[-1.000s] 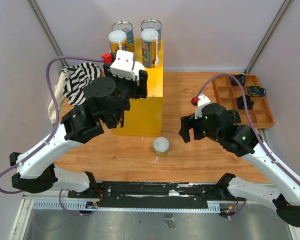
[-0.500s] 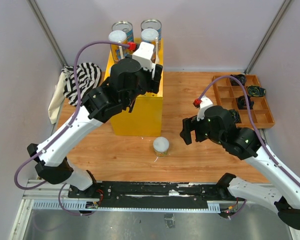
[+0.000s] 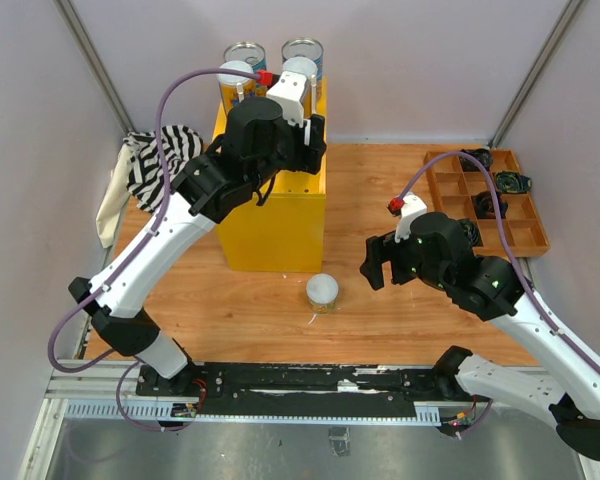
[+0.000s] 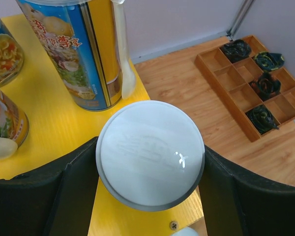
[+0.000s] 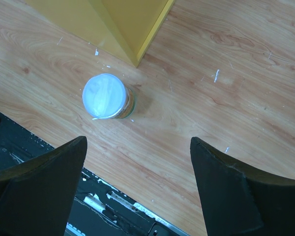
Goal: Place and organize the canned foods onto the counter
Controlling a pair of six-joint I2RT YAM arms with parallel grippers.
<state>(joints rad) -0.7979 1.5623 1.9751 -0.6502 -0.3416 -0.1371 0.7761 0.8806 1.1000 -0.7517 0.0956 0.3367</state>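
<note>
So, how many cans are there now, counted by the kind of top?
Silver-top cans: 2, at the back of the counter.
White-lid cans: 4, two on the counter, one in the left gripper, one on the table.
Total: 6 cans.

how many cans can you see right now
6. Four stand at the counter's far end: two metal-topped cans, two white-lidded cans. A fifth can is gripped in the left tool over the counter; a sixth can stands on the table beside it. The left arm may hide more.
</note>
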